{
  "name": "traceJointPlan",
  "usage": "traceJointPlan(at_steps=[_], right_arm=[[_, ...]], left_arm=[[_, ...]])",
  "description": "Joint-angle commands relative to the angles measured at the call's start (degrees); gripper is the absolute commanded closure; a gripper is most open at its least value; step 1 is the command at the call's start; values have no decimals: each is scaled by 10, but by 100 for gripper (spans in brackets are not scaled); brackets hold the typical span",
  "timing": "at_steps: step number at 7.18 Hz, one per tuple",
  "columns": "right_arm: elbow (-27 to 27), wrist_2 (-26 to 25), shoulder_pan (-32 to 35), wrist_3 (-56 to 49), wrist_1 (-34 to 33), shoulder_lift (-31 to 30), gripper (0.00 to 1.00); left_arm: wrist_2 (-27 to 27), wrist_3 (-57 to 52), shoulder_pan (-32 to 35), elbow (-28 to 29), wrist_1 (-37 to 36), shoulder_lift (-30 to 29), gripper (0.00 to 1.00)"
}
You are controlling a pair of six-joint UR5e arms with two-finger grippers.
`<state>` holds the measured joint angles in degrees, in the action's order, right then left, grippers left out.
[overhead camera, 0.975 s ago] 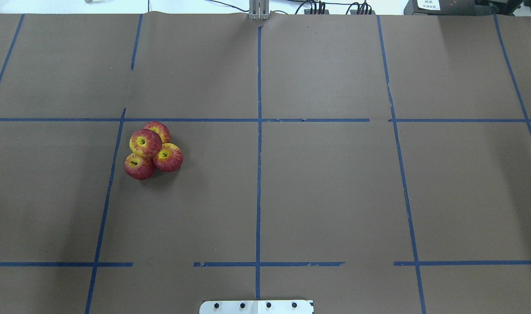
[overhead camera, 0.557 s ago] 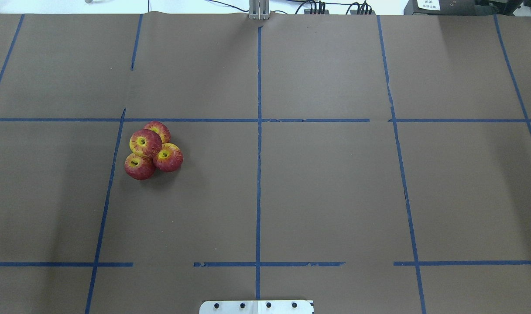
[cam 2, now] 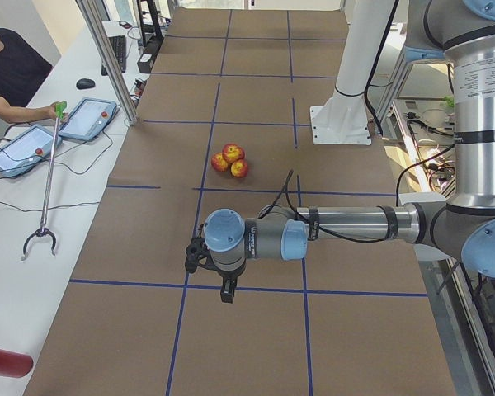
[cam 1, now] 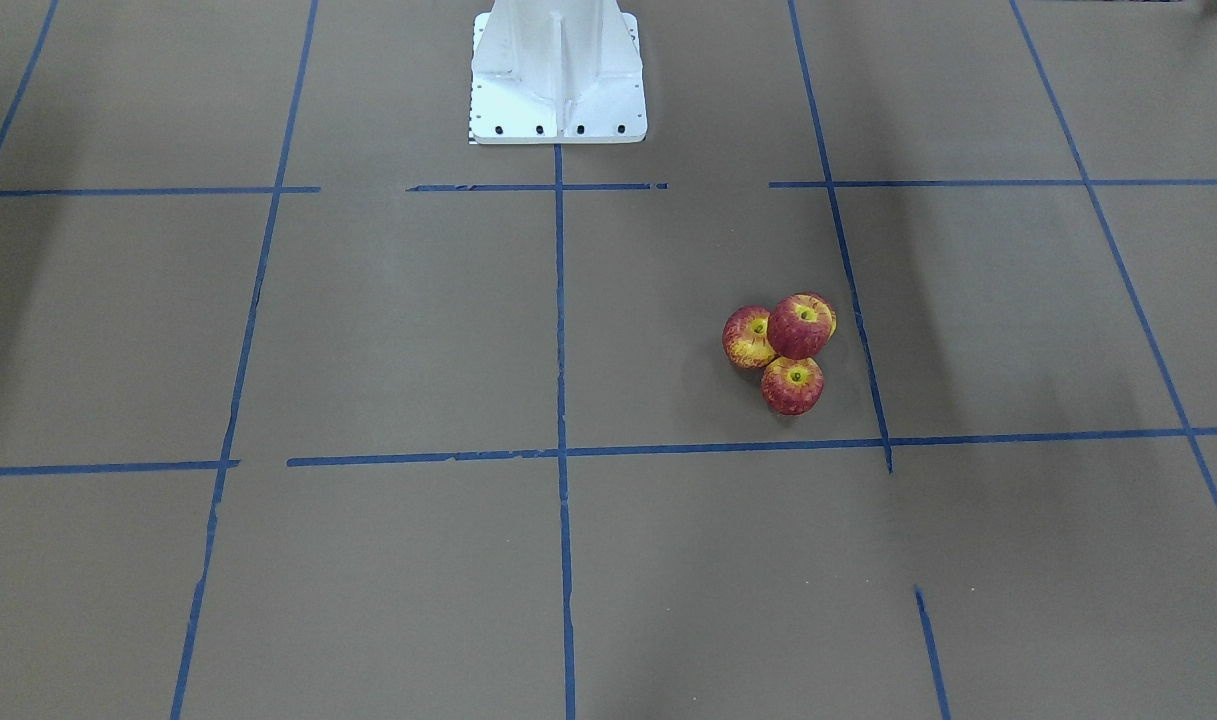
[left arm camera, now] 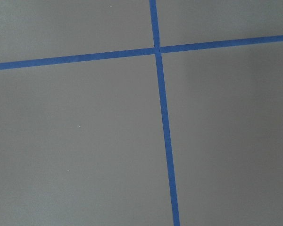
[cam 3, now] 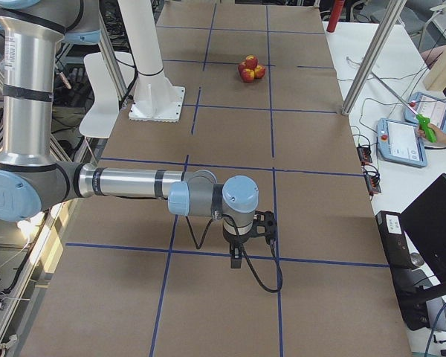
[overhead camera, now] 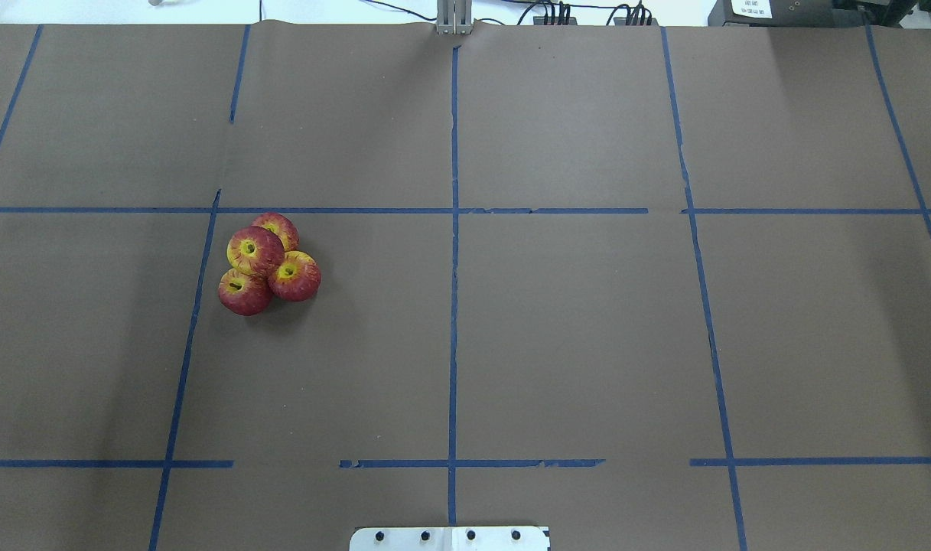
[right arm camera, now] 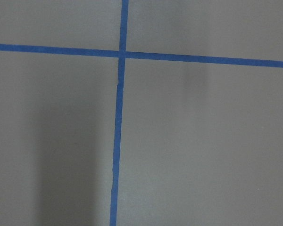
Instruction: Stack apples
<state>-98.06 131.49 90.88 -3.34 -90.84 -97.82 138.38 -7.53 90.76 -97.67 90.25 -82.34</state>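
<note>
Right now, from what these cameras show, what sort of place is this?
Most likely a robotics lab test bench: a brown paper-covered table gridded with blue tape lines, a silver-and-blue robot arm reaching over it, and blue-framed control tablets with cables on a white side bench.

The 4 small round apples (overhead camera: 255, 250) are red with yellow streaks and have yellow-green stem dimples. The flat paper-covered surface (overhead camera: 587, 344) is a plain dull brown, marked with a grid of narrow blue tape lines (overhead camera: 454, 306), some of them broken by gaps. The robot's metal pedestal base (cam 1: 558, 70) is white, while the left metal arm (cam 2: 346, 223) and the right metal arm (cam 3: 130, 182) are silver-grey with pale blue joint caps and black wrist ends.
</note>
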Motion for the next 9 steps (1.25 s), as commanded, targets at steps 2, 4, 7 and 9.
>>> traceJointPlan(at_steps=[2,4,7,9], right_arm=[[0,0,0,0,0,0,0],[0,0,0,0,0,0,0],[1,0,0,0,0,0,0],[0,1,0,0,0,0,0]], left_arm=[[-18,-35,53,-11,0,2,0],[-50,-35,57,-17,8,11,0],[-48,-32,56,-12,1,8,0],[-50,-35,57,-35,-73,0,0]])
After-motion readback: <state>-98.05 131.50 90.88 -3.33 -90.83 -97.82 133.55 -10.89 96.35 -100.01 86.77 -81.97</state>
